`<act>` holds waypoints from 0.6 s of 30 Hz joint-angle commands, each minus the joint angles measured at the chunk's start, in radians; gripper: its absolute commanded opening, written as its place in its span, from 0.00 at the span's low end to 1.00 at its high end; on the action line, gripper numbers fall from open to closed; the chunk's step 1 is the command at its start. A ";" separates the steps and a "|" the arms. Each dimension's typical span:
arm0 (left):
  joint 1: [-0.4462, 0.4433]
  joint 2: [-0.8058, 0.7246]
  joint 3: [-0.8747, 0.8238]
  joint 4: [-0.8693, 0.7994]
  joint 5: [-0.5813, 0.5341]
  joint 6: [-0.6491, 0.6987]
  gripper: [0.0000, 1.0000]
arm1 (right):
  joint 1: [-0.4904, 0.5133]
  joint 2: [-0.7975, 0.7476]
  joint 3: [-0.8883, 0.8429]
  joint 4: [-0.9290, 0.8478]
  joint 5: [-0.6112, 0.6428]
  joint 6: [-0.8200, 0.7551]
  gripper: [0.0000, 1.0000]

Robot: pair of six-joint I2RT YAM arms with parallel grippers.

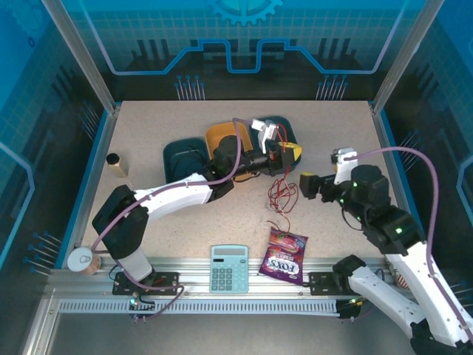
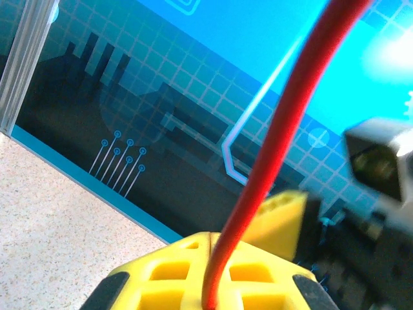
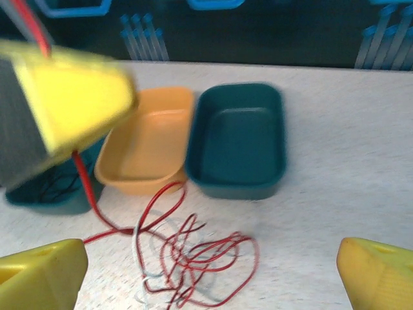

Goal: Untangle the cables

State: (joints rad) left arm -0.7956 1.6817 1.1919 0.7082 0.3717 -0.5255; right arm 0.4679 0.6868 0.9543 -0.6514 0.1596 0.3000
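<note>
Cables: thin red wire [image 1: 278, 196], tangled with thin pale wire [image 3: 137, 248], is trailing lengthwise from gripped end toward near table edge.
Left tool [image 1: 290, 154]: clamping red wire.
Right tool [image 1: 304, 183]: fingers standing apart.
Room: speckled table [image 1: 162, 222] lying bare rightward.

Bench [image 1: 168, 238]: speckled beige top, matte, evenly lit. Blue trim [image 1: 87, 174] runs along its left edge.

Back wall [image 1: 244, 44]: translucent cyan panel printed with a fine grid and circuit-trace lines. Gear motif [image 1: 244, 7] at top centre. Lower band dark, almost black, with clusters of pale pin-like marks.

Side panels [image 1: 37, 148]: same blue print, darker, angled outward.

Aluminium posts [image 1: 83, 59] slant up from the two back corners of the bench. Aluminium rail [image 1: 185, 264] spans the near edge, with a slotted strip [image 1: 244, 305] below it.

Left wrist view: bright glare [image 2: 393, 51] on the cyan panel, upper right.
</note>
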 commanded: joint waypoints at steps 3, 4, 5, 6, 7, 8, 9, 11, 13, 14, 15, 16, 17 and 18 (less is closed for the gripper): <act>-0.001 -0.061 0.046 -0.086 0.010 0.001 0.00 | -0.011 0.094 -0.165 0.247 -0.275 0.052 0.93; -0.001 -0.067 0.049 -0.091 0.011 0.004 0.00 | -0.010 0.114 -0.178 0.275 -0.297 0.058 0.90; -0.001 -0.074 0.048 -0.100 0.010 0.007 0.00 | -0.007 0.135 -0.193 0.306 -0.311 0.065 0.88; -0.001 -0.081 0.050 -0.109 0.010 0.011 0.00 | -0.004 0.151 -0.205 0.334 -0.311 0.073 0.87; 0.000 -0.086 0.050 -0.113 0.010 0.014 0.00 | -0.002 0.164 -0.219 0.357 -0.305 0.079 0.86; -0.001 -0.093 0.050 -0.119 0.011 0.015 0.00 | -0.003 0.177 -0.232 0.383 -0.296 0.087 0.85; -0.001 -0.099 0.049 -0.121 0.014 0.014 0.00 | -0.002 0.189 -0.243 0.400 -0.282 0.091 0.83; -0.001 -0.114 0.045 -0.120 0.021 0.012 0.00 | -0.003 0.207 -0.260 0.416 -0.229 0.101 0.79; -0.001 -0.131 0.041 -0.117 0.026 0.006 0.00 | -0.003 0.219 -0.282 0.430 -0.185 0.104 0.74; -0.001 -0.140 0.040 -0.113 0.030 0.005 0.00 | -0.004 0.226 -0.289 0.429 -0.157 0.111 0.70; -0.001 -0.151 0.037 -0.109 0.033 0.003 0.00 | -0.005 0.231 -0.297 0.424 -0.129 0.118 0.66; -0.001 -0.163 0.033 -0.106 0.035 0.002 0.00 | -0.007 0.235 -0.304 0.422 -0.105 0.124 0.63; -0.001 -0.176 0.031 -0.104 0.039 0.002 0.00 | -0.011 0.240 -0.310 0.415 -0.086 0.132 0.59; -0.001 -0.186 0.029 -0.102 0.042 0.002 0.00 | -0.017 0.242 -0.315 0.409 -0.076 0.141 0.54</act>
State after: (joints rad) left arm -0.7956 1.5597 1.2037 0.5797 0.3836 -0.5251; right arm 0.4675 0.9226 0.6613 -0.2699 0.0025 0.4080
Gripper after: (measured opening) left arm 0.063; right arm 0.572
